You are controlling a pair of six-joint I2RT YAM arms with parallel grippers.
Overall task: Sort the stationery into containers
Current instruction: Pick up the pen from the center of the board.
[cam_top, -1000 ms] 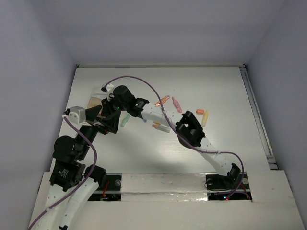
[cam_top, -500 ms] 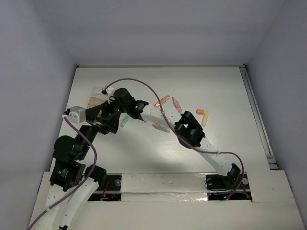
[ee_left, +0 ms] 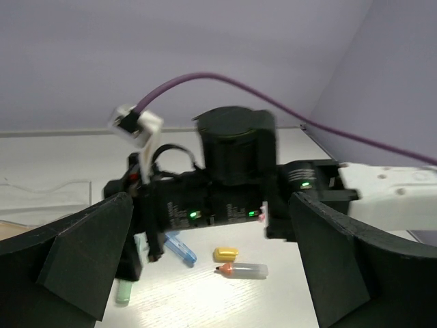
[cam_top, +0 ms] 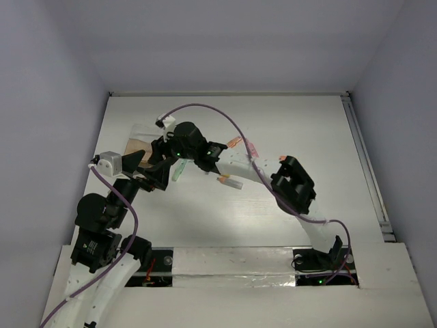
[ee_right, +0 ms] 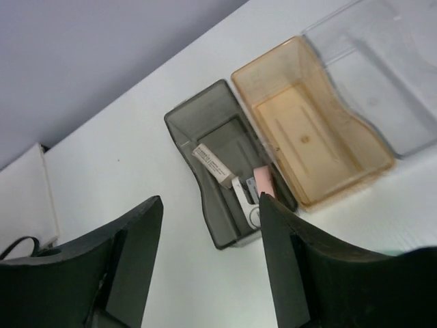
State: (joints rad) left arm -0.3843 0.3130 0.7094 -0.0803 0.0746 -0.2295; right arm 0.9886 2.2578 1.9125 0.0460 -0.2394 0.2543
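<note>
The containers are a joined box with a dark grey compartment (ee_right: 220, 140), a tan compartment (ee_right: 311, 130) and a clear part (ee_right: 382, 89). The grey one holds a tan stick, a white clip and a pink piece (ee_right: 263, 183). My right gripper (ee_right: 212, 273) hangs open and empty above its near edge. My left gripper (ee_left: 218, 273) is open and empty, facing the right wrist. Between its fingers lie a blue piece (ee_left: 179, 251), a yellow cap (ee_left: 226, 255), a clear highlighter with an orange tip (ee_left: 246, 270) and a green piece (ee_left: 123, 292).
In the top view the box (cam_top: 135, 145) sits at the far left, partly under both grippers. Orange (cam_top: 234, 142) and pink (cam_top: 252, 150) pieces lie behind the right forearm. The right elbow (cam_top: 293, 183) covers table at right. A purple cable arches over the wrist.
The right elbow has swung right and now hides the pieces that lay at the right. The right wrist has shifted slightly back and turned over the box. The left arm has hardly moved.
</note>
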